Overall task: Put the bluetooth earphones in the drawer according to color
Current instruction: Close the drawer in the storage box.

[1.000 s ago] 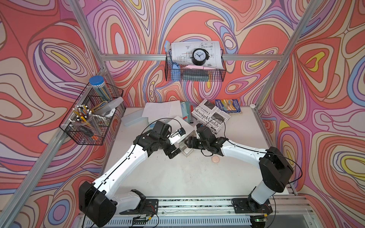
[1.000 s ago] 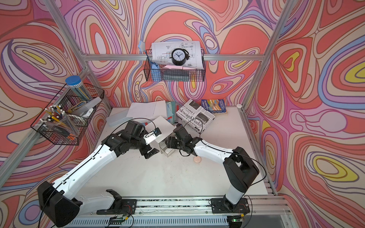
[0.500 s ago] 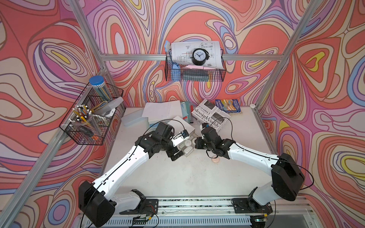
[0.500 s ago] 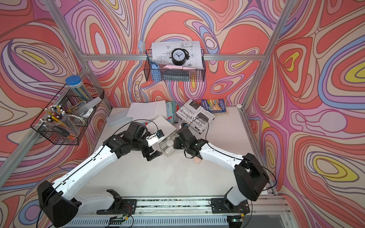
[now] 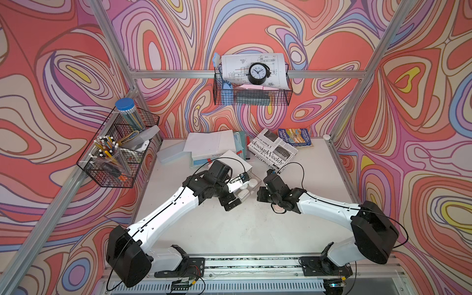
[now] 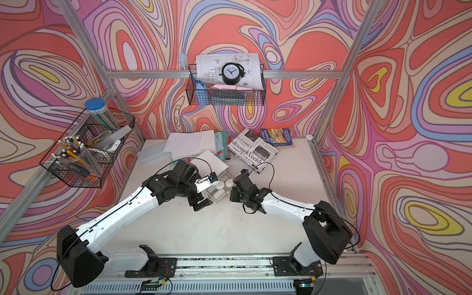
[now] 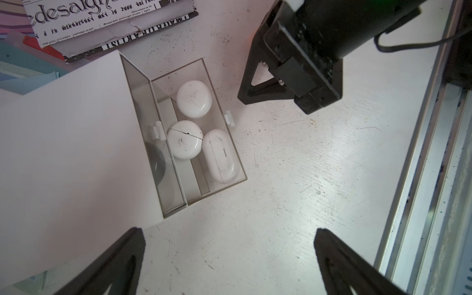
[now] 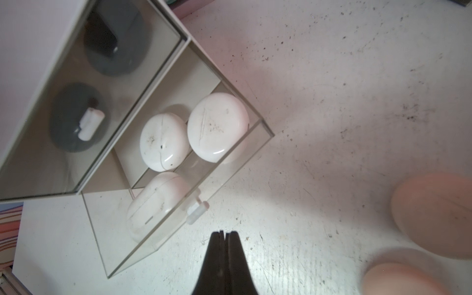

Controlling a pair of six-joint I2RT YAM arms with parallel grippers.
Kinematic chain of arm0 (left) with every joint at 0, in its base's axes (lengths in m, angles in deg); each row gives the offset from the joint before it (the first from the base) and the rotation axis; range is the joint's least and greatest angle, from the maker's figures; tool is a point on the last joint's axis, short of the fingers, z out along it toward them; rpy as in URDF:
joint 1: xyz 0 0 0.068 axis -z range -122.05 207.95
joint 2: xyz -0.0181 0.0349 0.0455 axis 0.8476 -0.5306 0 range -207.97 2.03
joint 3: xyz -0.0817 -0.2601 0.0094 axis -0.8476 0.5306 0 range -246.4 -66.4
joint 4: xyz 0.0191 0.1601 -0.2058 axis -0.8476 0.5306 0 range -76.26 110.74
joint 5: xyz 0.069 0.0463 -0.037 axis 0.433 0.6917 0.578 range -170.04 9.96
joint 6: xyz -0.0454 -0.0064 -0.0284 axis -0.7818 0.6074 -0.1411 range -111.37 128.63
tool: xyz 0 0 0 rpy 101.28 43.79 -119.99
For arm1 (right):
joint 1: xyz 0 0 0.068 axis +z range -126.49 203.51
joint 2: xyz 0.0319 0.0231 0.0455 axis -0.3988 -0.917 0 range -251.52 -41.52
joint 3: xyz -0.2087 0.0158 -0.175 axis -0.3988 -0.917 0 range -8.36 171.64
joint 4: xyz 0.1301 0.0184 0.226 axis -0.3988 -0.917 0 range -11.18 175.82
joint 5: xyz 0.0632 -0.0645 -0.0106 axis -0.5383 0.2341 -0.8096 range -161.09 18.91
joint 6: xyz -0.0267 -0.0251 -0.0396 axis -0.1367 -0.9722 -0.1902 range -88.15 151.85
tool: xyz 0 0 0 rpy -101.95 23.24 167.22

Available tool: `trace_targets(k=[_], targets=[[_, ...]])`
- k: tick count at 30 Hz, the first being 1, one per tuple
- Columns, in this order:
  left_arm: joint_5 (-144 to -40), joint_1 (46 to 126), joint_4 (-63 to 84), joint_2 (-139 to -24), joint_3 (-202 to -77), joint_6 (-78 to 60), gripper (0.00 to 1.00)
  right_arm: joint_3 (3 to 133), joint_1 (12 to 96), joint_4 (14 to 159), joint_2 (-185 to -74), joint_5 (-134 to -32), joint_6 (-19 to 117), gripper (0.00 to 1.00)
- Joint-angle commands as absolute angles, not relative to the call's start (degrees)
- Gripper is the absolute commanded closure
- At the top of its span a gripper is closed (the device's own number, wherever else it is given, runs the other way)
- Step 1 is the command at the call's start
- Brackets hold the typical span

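A white cabinet (image 5: 231, 159) stands mid-table with its lower clear drawer (image 7: 178, 69) pulled out. Three white bluetooth earphones (image 7: 194, 98) (image 7: 185, 139) (image 7: 221, 155) lie inside it. Through the closed upper drawer front, two black earphones (image 8: 115, 43) (image 8: 79, 117) show. Two pale pink ones (image 8: 434, 214) (image 8: 398, 281) rest on the table beside my right gripper (image 8: 224, 232). That gripper is shut on nothing and sits just off the drawer's handle (image 8: 196, 209). My left gripper (image 7: 229, 237) is open and empty over bare table by the cabinet's front corner.
A newspaper (image 5: 272, 150), a book (image 5: 293, 134) and stacked papers and folders (image 5: 209, 143) crowd the back of the table. Wire baskets hang on the left wall (image 5: 120, 150) and the back wall (image 5: 251, 94). The arms' rail (image 5: 250, 263) runs along the front edge.
My right gripper has drawn back from over the open drawer towards the front right and has gone from open to shut. The left arm has shifted slightly right.
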State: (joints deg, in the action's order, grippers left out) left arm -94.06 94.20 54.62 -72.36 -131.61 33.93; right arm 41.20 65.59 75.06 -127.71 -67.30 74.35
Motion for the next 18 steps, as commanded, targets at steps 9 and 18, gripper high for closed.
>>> trace_targets(k=[9, 18], targets=[[-93.2, 94.3, 55.6, -71.9, -132.5, 34.5, 0.01, 42.5, 61.5, 78.3, -131.0, -67.8, 73.3, 1.0], [-92.9, 94.3, 55.9, -72.5, -132.7, 34.6, 0.02, 43.4, 60.0, 82.0, -133.4, -70.1, 73.3, 1.0]])
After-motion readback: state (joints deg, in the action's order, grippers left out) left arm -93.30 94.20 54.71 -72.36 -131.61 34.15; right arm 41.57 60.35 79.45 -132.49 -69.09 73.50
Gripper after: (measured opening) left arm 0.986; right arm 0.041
